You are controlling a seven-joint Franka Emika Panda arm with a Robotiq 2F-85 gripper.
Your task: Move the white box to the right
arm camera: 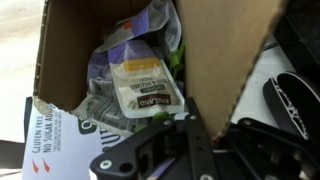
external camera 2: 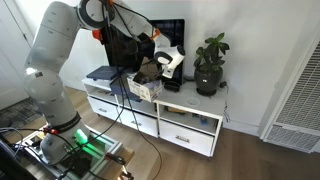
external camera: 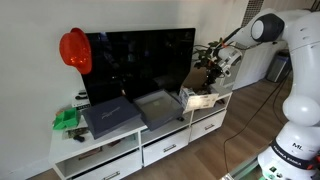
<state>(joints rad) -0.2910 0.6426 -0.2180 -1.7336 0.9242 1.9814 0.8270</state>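
End effector [external camera 2: 160, 70] above white box [external camera 2: 146, 90], potted plant [external camera 2: 210, 62] close beside.

- A long white cabinet [external camera: 165, 148] with drawers carries everything.
- A black television [external camera: 140, 58] stands along the back of the top, at 12 o'clock.
- A dark navy flat box [external camera: 110, 117] lies at the screen's 7 o'clock.
- A grey flat box [external camera: 160, 107] lies just beside the navy one, at its 3 o'clock.
- A green bundle [external camera: 66, 119] sits at the 9 o'clock end.
- A potted plant [external camera 2: 210, 62] stands towards the 3 o'clock end in the view that shows the green bundle.
- The white box [external camera: 200, 99] is at the front edge, at the grey box's 3 o'clock. Whether it rests on the top cannot be told.
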